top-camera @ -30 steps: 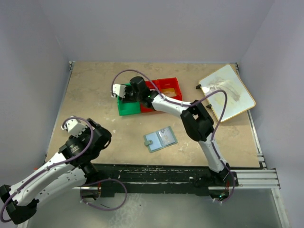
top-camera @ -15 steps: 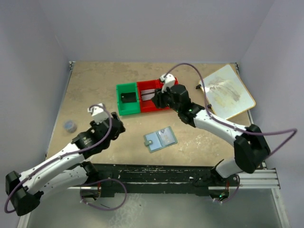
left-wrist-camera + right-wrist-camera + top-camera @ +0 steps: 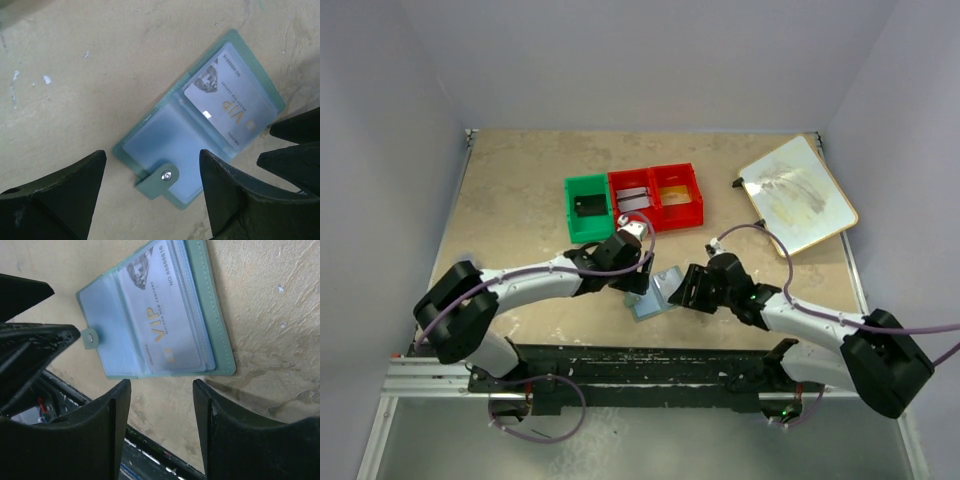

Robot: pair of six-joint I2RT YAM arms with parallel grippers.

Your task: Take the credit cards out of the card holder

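Observation:
The card holder (image 3: 658, 294) lies open on the table near the front edge, with its snap tab (image 3: 167, 176) folded over the empty left pocket. A grey credit card (image 3: 227, 102) printed "VIP" sits in the other pocket and also shows in the right wrist view (image 3: 160, 325). My left gripper (image 3: 638, 272) hovers open over the tab side (image 3: 152, 200), nothing between its fingers. My right gripper (image 3: 682, 290) is open just off the holder's card side (image 3: 162, 405), holding nothing. A dark card (image 3: 588, 205) lies in the green bin (image 3: 572, 220) and a grey one (image 3: 635, 197) in the red bin (image 3: 655, 222).
The green and red bins stand side by side behind the card holder. A large cream board (image 3: 798, 195) lies at the back right. The table's front edge and black rail (image 3: 650, 360) run just below the card holder. The two grippers are close together over it.
Both arms have swung in to the card holder: the left from the table's left side, the right down from the red bin. The card holder has not moved.

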